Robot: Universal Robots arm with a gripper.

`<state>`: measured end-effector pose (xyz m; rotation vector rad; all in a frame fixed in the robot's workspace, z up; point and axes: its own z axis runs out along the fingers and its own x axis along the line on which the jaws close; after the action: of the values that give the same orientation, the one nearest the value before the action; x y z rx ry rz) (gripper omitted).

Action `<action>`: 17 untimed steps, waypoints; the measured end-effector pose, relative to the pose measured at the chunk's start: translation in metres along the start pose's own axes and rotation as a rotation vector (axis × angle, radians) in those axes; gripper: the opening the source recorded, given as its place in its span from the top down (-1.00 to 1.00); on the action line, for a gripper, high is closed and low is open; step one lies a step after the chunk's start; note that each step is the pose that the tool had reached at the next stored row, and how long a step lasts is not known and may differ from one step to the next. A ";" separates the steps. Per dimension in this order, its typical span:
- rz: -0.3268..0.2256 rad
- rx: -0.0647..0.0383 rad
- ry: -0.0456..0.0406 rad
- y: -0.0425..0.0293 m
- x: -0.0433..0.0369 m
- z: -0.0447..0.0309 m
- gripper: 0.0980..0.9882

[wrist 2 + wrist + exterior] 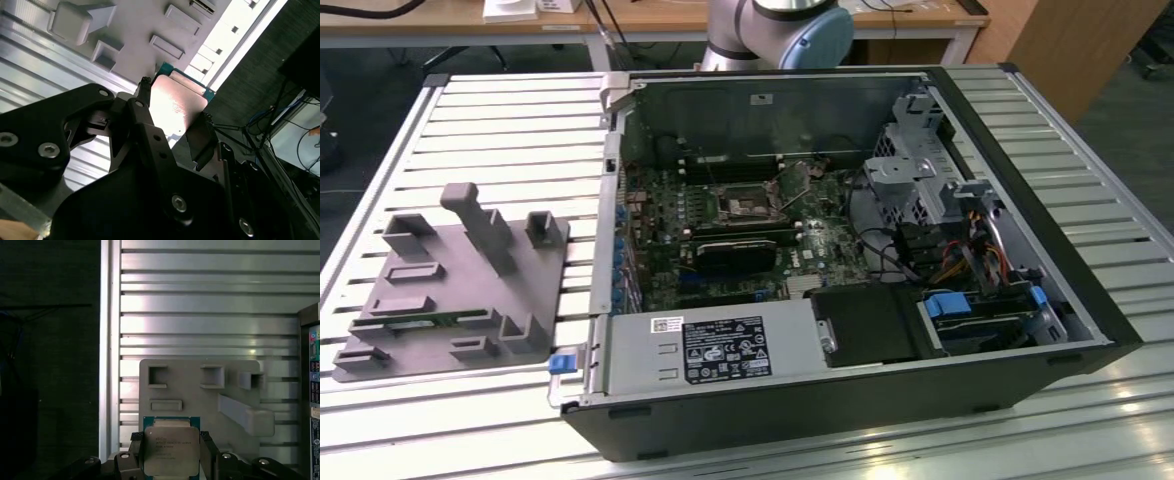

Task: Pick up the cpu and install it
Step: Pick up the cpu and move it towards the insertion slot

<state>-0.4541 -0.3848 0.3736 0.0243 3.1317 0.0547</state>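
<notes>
Above fixture (200, 405), end effector (172, 447) around cpu (171, 457)

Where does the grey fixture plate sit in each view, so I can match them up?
Exterior view: the grey fixture plate lies on the slatted table, at the exterior view's left of the computer case.
First wrist view: the plate lies past the cpu that the gripper holds.
Second wrist view: the plate lies past the cpu.
Shared landmark: the slatted table.

Black pincer (176, 102), angular linked plates, silver screws (49, 149), grey arm joint (750, 22), pale blue cap (817, 42)
</notes>
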 end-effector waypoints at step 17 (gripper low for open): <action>0.000 0.000 0.0001 0.0012 0.0000 -0.0064 0.02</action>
<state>-0.4542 -0.3838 0.3801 0.0243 3.1318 0.0541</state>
